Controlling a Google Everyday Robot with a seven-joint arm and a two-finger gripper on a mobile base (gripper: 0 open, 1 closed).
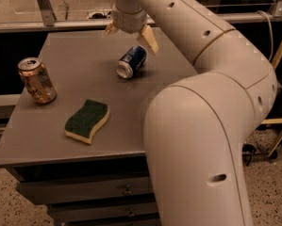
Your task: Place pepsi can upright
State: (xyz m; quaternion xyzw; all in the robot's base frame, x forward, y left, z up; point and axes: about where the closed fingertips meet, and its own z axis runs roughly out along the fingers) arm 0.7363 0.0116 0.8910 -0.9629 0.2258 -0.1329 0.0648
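The pepsi can (pixel 131 61), dark blue with white markings and silver ends, lies on its side near the back middle of the grey table (pixel 79 79), its silver end facing the front left. My gripper (pixel 129 34) hangs just above and behind the can, not touching it. Its two cream fingers are spread apart, one finger (pixel 148 39) to the can's upper right and the other at the left. Nothing is held between them.
An orange-gold can (pixel 37 80) stands upright at the table's left edge. A green and yellow sponge (pixel 87 120) lies near the front. My large white arm (pixel 202 126) covers the table's right side. Drawers (pixel 84 192) sit under the tabletop.
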